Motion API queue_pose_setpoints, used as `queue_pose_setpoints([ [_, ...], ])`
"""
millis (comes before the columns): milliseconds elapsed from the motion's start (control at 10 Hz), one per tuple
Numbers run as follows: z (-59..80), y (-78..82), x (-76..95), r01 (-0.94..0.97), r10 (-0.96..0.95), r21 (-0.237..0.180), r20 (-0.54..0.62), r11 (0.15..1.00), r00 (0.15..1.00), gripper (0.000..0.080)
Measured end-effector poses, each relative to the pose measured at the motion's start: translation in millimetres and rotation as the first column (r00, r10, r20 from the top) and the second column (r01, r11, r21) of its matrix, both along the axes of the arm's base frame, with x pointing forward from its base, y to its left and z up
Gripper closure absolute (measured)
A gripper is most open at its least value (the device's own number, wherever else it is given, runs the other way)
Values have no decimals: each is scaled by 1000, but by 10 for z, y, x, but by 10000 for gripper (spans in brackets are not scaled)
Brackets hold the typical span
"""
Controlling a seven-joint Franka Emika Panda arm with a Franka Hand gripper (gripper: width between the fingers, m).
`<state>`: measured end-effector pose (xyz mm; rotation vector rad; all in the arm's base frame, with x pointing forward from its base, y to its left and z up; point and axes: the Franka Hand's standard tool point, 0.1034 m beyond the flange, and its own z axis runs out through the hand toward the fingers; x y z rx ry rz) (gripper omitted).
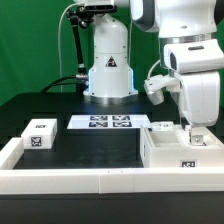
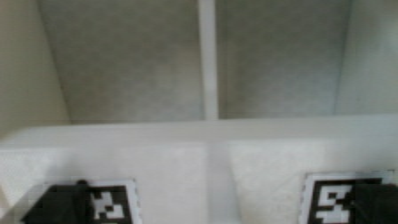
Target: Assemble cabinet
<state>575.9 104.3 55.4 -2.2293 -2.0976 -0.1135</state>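
Observation:
The cabinet body (image 1: pixel 168 150), a large white box with a small tag on its front, sits on the black table at the exterior view's right. My gripper (image 1: pixel 196 140) hangs straight down over its right part, with the fingertips at or just inside its top. The exterior view does not show how the jaws stand. In the wrist view the cabinet's white walls (image 2: pixel 205 150) fill the picture, with a pale vertical strip (image 2: pixel 205 60) in the middle and two tags (image 2: pixel 103 205) at the near edge. My fingers show dark at its bottom left and bottom right, partly over the tags.
A small white tagged block (image 1: pixel 40 134) lies at the exterior view's left. The marker board (image 1: pixel 101 122) lies at the back middle, in front of the arm's base (image 1: pixel 108 75). A low white wall (image 1: pixel 70 180) borders the table's front and left.

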Motion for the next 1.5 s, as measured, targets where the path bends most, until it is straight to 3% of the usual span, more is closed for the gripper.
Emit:
queue_pose_setpoints([
  [400,17,-1,-12,4,-4,-2,1,1000,1000,2],
  [800,300,-45,-353,-6,6,-37,10,999,1000,3],
  [900,317,-59,-445,-5,5,-45,4,999,1000,3],
  [1500,282,-68,-455,6,-6,-42,5,999,1000,3],
])
